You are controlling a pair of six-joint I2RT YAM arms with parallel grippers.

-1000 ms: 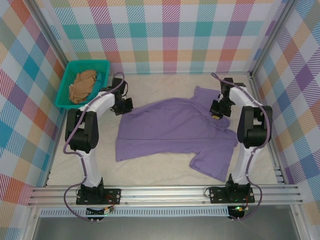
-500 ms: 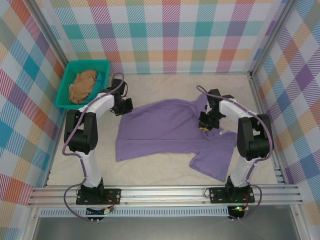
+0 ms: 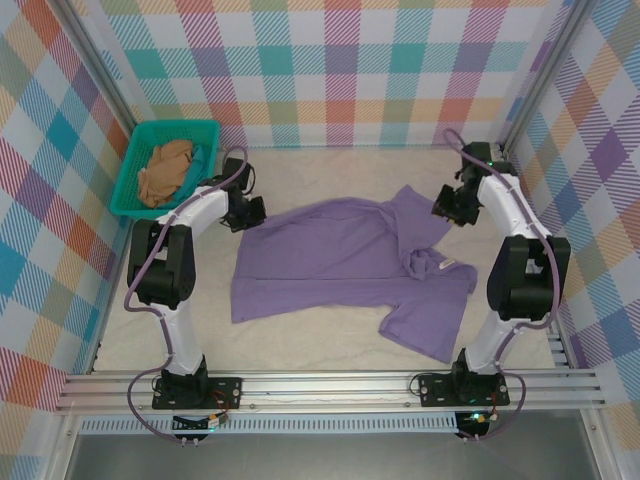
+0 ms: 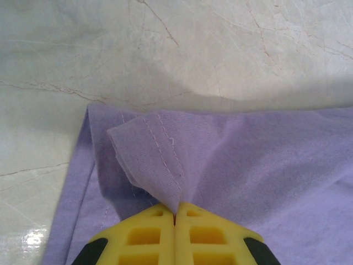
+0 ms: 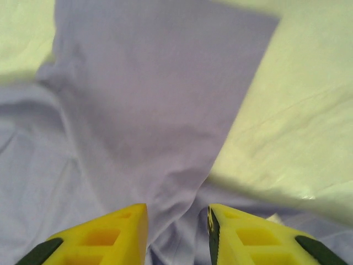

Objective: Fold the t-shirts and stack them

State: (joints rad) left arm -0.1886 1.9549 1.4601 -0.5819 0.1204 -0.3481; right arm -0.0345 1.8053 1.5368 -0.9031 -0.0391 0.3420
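1. Lavender t-shirt (image 3: 350, 265): soft knit, spread and rumpled on the pale marbled table (image 3: 300, 345), between the two end effectors.
2. Left end effector (image 4: 175, 218): yellow jaws pressed together, pinching a stitched hem fold. The left wrist view resolves the double seam.
3. Right end effector (image 5: 177, 221): jaws parted, gripping nothing, smooth sleeve below.
4. Tan t-shirt (image 3: 165, 170): crumpled in the teal plastic basket (image 3: 126, 180), beyond the left end effector.

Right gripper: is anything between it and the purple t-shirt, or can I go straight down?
Nothing visible stands in the way. The right gripper hovers open directly over the purple t-shirt, near its sleeve, with only bare cloth beneath the jaws.
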